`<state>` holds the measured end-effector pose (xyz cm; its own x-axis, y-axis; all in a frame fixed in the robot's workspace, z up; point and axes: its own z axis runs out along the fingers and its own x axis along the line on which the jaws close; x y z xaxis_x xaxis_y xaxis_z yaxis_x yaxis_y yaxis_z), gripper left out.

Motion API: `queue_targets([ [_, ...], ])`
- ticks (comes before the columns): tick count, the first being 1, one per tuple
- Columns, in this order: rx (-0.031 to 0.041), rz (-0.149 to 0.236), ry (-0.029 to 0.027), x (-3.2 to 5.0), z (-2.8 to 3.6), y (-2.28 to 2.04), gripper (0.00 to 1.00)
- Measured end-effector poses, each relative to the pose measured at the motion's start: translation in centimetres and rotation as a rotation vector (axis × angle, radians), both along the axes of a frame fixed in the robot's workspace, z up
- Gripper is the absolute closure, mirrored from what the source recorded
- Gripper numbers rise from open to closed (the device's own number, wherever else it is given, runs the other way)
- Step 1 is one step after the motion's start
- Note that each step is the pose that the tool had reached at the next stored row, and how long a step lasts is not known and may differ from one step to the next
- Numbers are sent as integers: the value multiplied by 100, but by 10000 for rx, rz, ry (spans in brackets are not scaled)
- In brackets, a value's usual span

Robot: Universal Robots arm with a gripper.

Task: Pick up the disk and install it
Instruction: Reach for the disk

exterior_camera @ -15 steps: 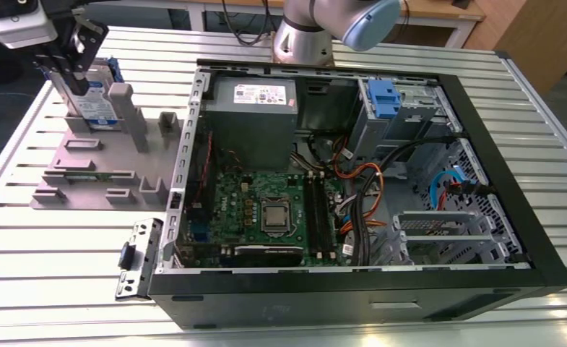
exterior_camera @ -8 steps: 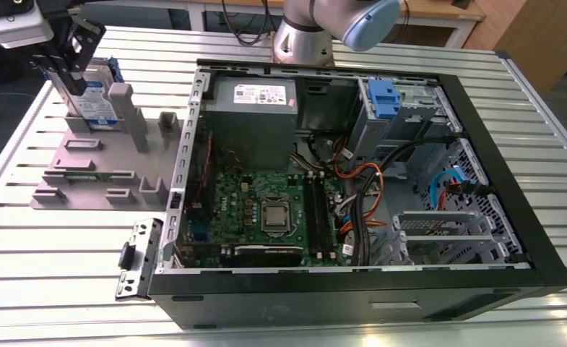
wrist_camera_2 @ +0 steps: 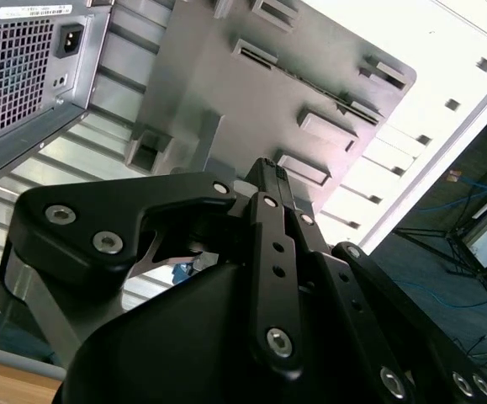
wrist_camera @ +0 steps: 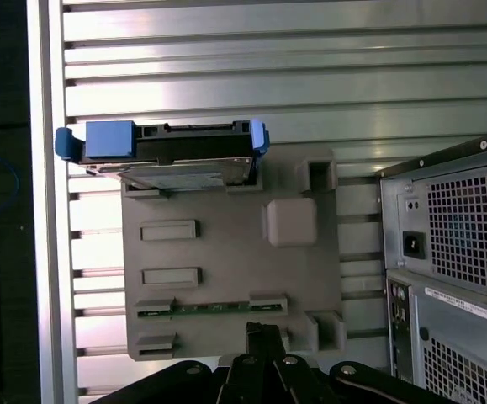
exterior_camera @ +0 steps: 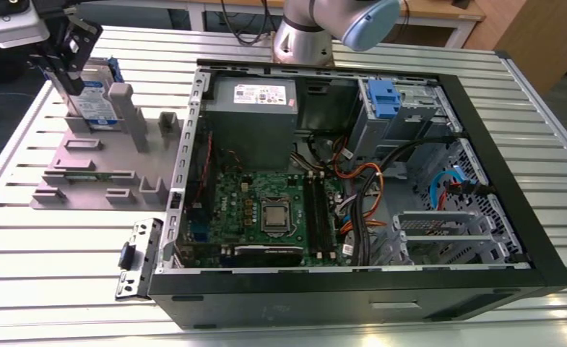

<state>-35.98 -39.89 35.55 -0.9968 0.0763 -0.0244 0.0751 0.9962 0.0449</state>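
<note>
The flat silver-metal disk [exterior_camera: 98, 97] with a white-and-blue label stands on edge in a slot at one end of a grey plastic holder [exterior_camera: 81, 173]. The holder lies on the slatted aluminium table [exterior_camera: 32, 246], at the exterior view's left of the open black computer case [exterior_camera: 514, 217]. In the first wrist view the disk [wrist_camera: 176, 164] shows edge-on from above, wrapped by its blue plastic bracket [wrist_camera: 108, 139].

The black fingers [exterior_camera: 68, 69] hang above the holder near the disk without touching it. In the first wrist view the fingers [wrist_camera: 256, 353] are pressed together with nothing between them, and the second wrist view agrees.

The step in hand looks like the approach to the grasp. Done well, it would mean:
- spreading the fingers wider than the disk's thin body before any descent;
- centring them along its upper edge;
- closing on the two broad metal faces, not on the bracket's protruding tabs.

A straight vertical line matters — any tilt could wedge the disk against the slot walls or drag the light holder along.
</note>
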Motion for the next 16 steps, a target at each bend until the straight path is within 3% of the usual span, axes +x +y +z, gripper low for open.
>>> queue_targets([
  [16,0,0,0,-57,0,0,90],
])
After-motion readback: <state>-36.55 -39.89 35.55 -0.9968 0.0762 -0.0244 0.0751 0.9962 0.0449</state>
